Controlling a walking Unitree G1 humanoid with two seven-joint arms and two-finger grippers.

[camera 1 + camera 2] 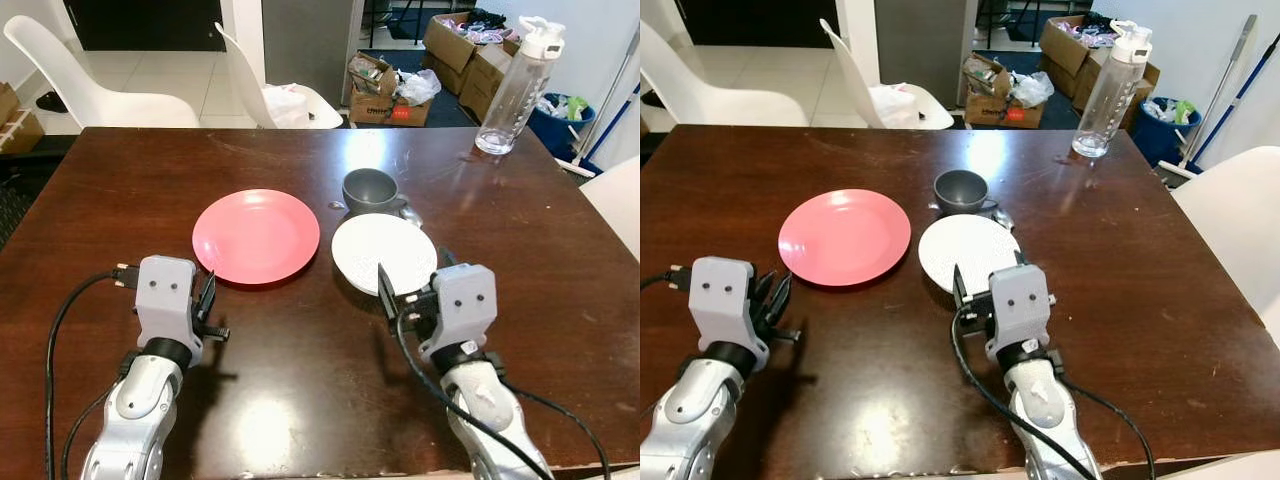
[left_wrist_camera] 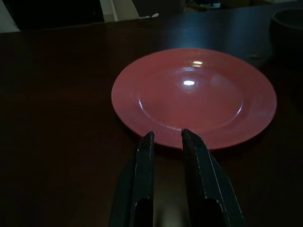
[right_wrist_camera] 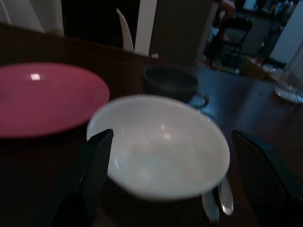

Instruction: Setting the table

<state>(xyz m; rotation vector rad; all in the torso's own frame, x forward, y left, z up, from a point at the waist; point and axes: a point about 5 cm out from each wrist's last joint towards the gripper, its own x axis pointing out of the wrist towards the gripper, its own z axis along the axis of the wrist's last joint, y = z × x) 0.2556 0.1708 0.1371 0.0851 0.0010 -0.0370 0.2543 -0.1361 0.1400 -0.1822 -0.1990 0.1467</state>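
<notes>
Plates sat side by side near the middle of your dark wooden counter (image 1: 120, 180): the pink plate (image 1: 256, 236) on the left and the white plate (image 1: 384, 252) just right of it, their rims almost touching. Just beyond the white plate stood a grey cup (image 1: 371, 190), and a spoon (image 3: 226, 194) lay against that plate's right edge. Your right end effector (image 3: 173, 156) hovered at the near rim of the white plate with its fingers spread wide, one on each side of the rim. Your left end effector (image 2: 166, 137) pointed at the near edge of the pink plate, its fingers close together with only a narrow gap, gripping nothing. Far right on the counter stood a clear water bottle (image 1: 518, 88). Beyond the far edge you had white chairs (image 1: 90, 75) and open cardboard boxes (image 1: 385, 90) on the floor.
</notes>
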